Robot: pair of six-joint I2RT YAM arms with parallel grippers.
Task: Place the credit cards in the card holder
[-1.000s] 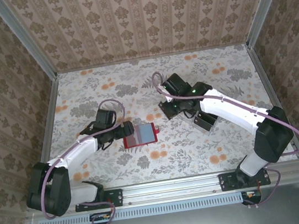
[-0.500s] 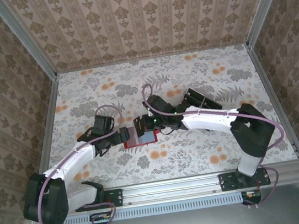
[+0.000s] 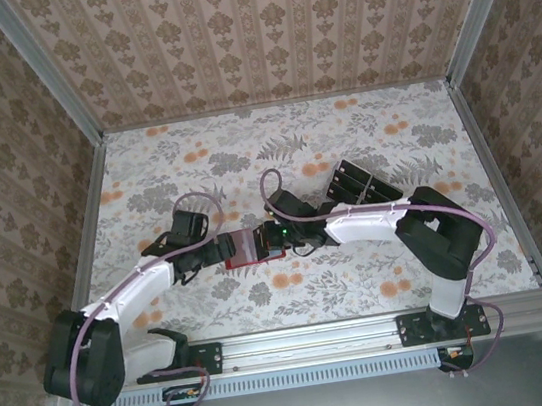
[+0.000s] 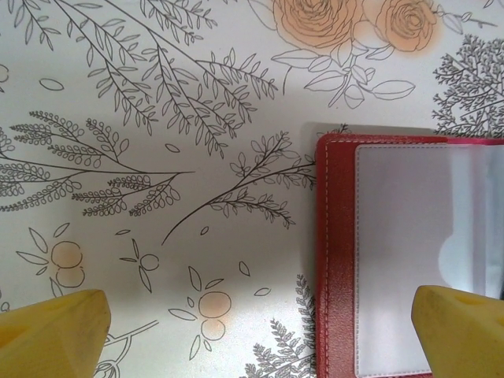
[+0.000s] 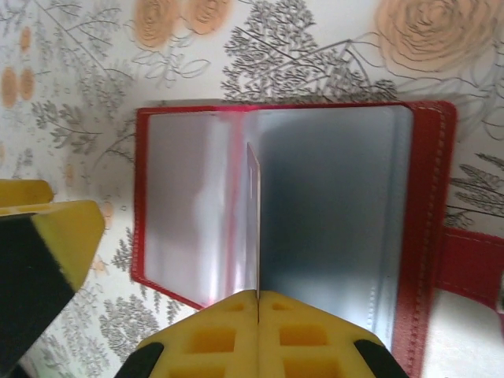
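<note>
Now, right tool [image 5: 258,309]: pads pressed together on one credit card [image 5: 253,220], which we see edge-on as a thin line standing up from the seam between them.
Card holder [image 5: 331,205]: lies open on the bench [image 4: 157,118], red cover down and clear pockets facing up, between the two tools.
Card position: upright over the holder's middle fold; we cannot tell whether its far edge is already inside a pocket.
Left tool [image 4: 260,331]: spread wide and gripping nothing, with one pad [image 4: 461,323] over the holder's clear pocket and the other over bare bench.
Handling: we judge the card light, stiff and slick, so it is best pinched by its short end, leaving the leading edge free.
Holder: the soft, floppy pockets may buckle or slide under a push, so we would pin the cover down.
Tray [image 3: 359,182]: sits well apart, beyond the right arm.
</note>
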